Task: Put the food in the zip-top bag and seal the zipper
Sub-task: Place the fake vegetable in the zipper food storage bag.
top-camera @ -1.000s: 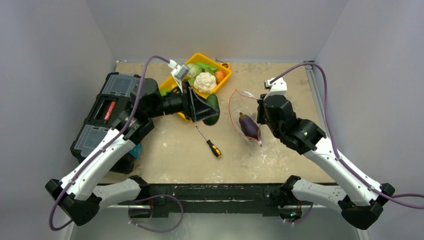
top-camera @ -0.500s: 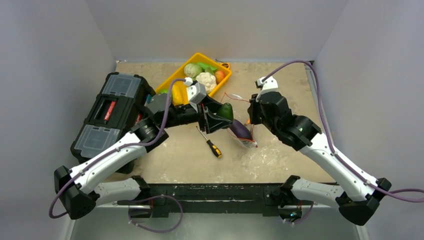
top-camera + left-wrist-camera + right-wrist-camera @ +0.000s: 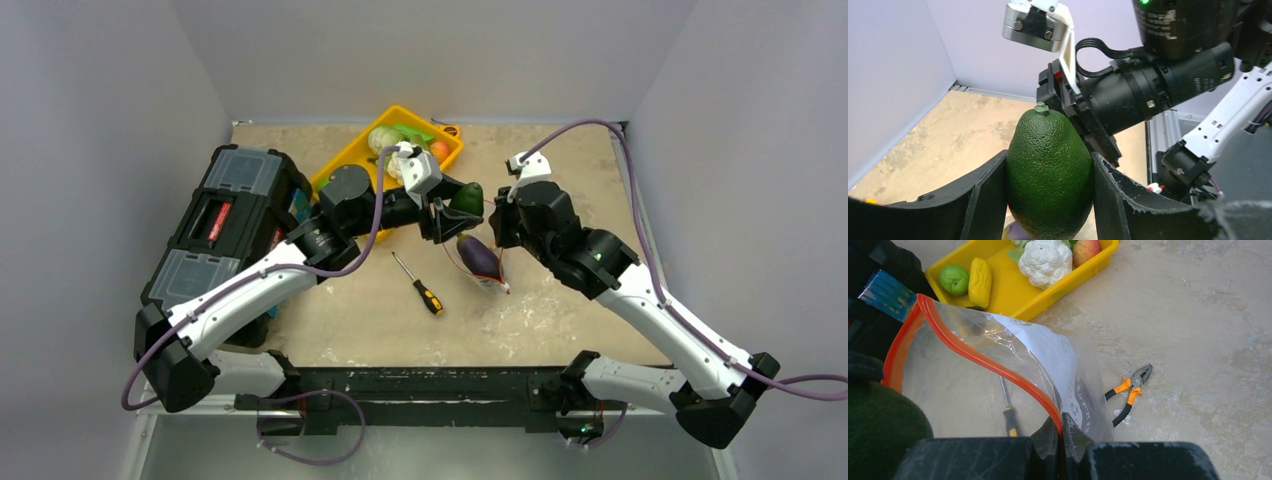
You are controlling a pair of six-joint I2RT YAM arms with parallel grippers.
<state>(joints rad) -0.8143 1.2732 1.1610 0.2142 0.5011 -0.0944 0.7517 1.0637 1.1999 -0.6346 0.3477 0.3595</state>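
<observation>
Dark-green avocado (image 3: 1048, 165), rigid and probably light, sits clamped across its belly in our left gripper (image 3: 1049, 200); our right gripper (image 3: 1060, 450) pinches the floppy zip-top bag (image 3: 1048, 357) at its zipper (image 3: 978, 358).

Top cam: fixed high, behind the robot, looks down over whole table (image 3: 560, 170); farthest view. L wrist cam: v. close, faces outward past avocado (image 3: 1048, 170) toward R arm (image 3: 1148, 95). R wrist cam: close, tilted down past bag (image 3: 1048, 355); tray (image 3: 1003, 287) upper left. All 3 share avocado; top + R wrist share bag, tray.
</observation>
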